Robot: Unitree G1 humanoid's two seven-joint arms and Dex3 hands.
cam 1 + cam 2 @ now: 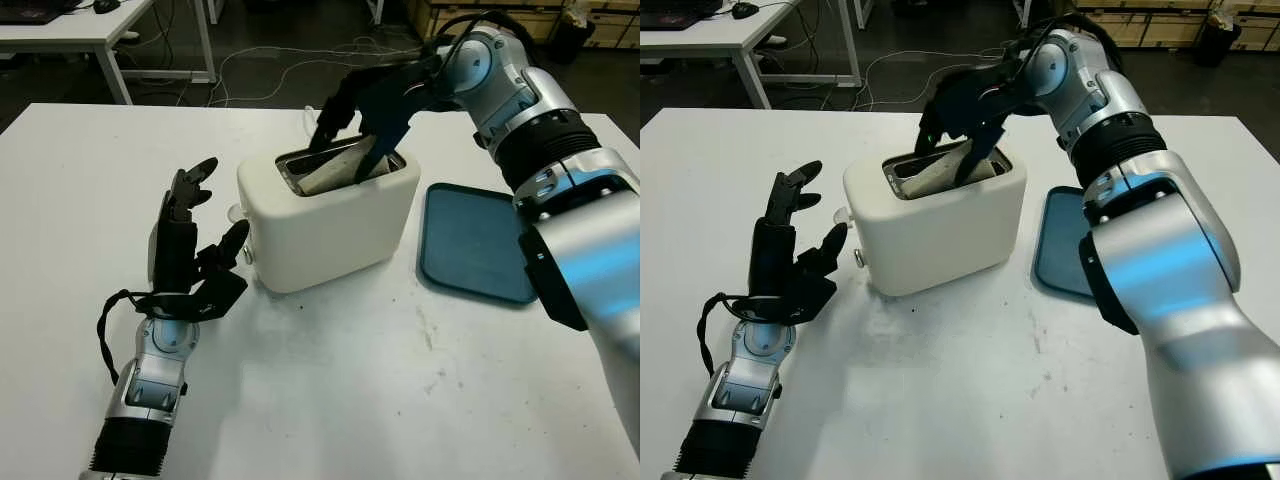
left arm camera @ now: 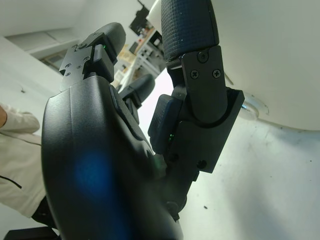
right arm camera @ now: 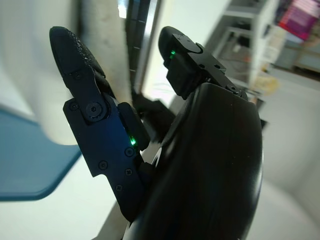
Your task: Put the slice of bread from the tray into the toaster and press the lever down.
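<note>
Loading the bread (image 1: 335, 170) into the toaster (image 1: 330, 215): in the left eye view the right hand (image 1: 365, 105) reaches down over the top slot, fingers half open around the slice, which stands tilted and partly sunk in the slot. The blue tray (image 1: 478, 243) lies bare on the table (image 1: 330, 400), just beside the toaster on the robot's right. The left hand (image 1: 190, 250) stands open near the toaster's other end, holding nothing.

Right eye view: the same pose, with the right hand's fingers (image 1: 975, 160) reaching into the slot alongside the slice; a small knob (image 1: 858, 258) shows on the end face nearest the left hand. The lever itself cannot be made out.

Left wrist view: the left hand's fingers (image 2: 192, 60) lie close to the toaster's white wall, apparently short of touching it.

Right wrist view: the right hand's fingers (image 3: 80, 85) lie against a pale surface, with the tray behind.

Judged stage: insertion under way, slice not yet fully seated. Next, the right hand should withdraw upward so the slice drops level; then the lever must be found and pressed down.
</note>
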